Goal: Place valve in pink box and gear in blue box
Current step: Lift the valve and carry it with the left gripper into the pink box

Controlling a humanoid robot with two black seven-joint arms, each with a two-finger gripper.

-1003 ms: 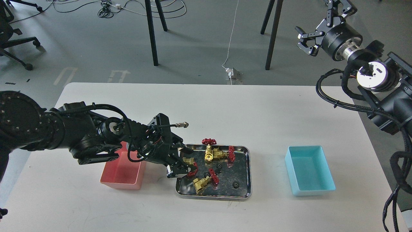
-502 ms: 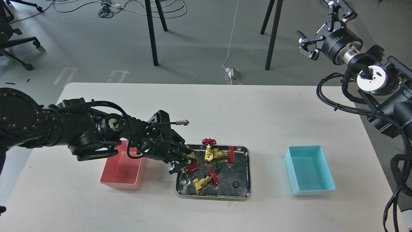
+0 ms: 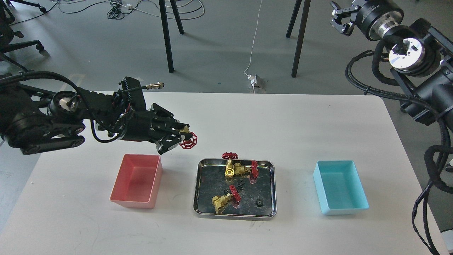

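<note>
My left gripper (image 3: 181,136) is shut on a valve (image 3: 187,140); its red handwheel sticks out past the fingertips. It hangs above the table, up and to the right of the empty pink box (image 3: 136,180). A steel tray (image 3: 201,209) holds three more valves (image 3: 236,169) (image 3: 223,200) and two small black gears (image 3: 259,202) (image 3: 240,184). The blue box (image 3: 339,191) stands empty at the right. My right gripper (image 3: 340,19) is raised high at the top right, away from the table, its fingers spread and empty.
Black table legs (image 3: 166,35) and cables lie on the floor beyond the table's far edge. My right arm's cables (image 3: 430,166) hang along the right edge.
My left gripper closed on a valve in the tray, lifted it out and moved up and left, over the table beside the pink box. My right gripper rose higher.
</note>
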